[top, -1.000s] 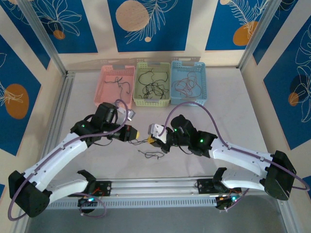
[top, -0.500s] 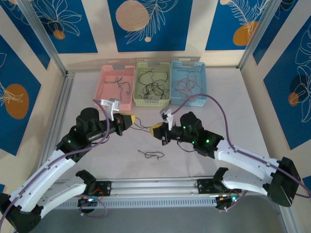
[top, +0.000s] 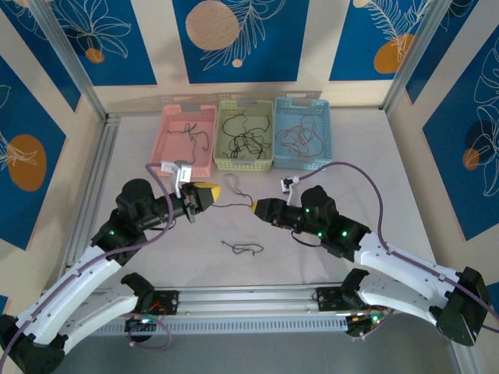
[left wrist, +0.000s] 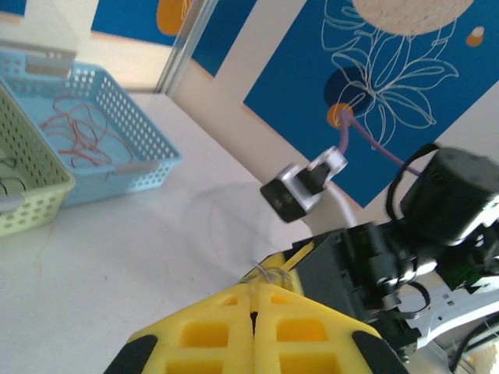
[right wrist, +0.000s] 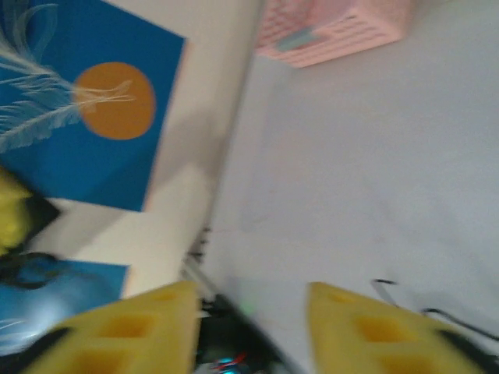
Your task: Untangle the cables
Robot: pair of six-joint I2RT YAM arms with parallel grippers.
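Since the earlier frames the two arms have been drawn apart. The left pincer [top: 212, 192] has been carried back toward the pink perforated plastic basket [top: 189, 109], and the right pincer [top: 259, 207] has been swung out to the right. The right pincer's yellow fingers [right wrist: 366, 327], pressed together a moment ago, are now parted, and nothing is seen between them in the right wrist view. The left pincer is clenched, with a thin dark wire [top: 234, 201] pinched at its tip. The strand runs from there toward the right pincer's tip; whether it touches that tip cannot be told.

It is judged that the right pincer has been opened only for a moment, and the cable between the pincers is still being worked on by both arms.

A short dark curly wire [top: 243, 248] lies on the pale, faintly marbled worktop [top: 374, 171], nearer the arm bases and well apart from both pincers. At the far edge, a green perforated basket [top: 243, 164] and a blue perforated basket [top: 302, 162] are set beside the pink one, each holding loose strands. The worktop is enclosed by aluminium posts and by cream walls with blue floral panels.
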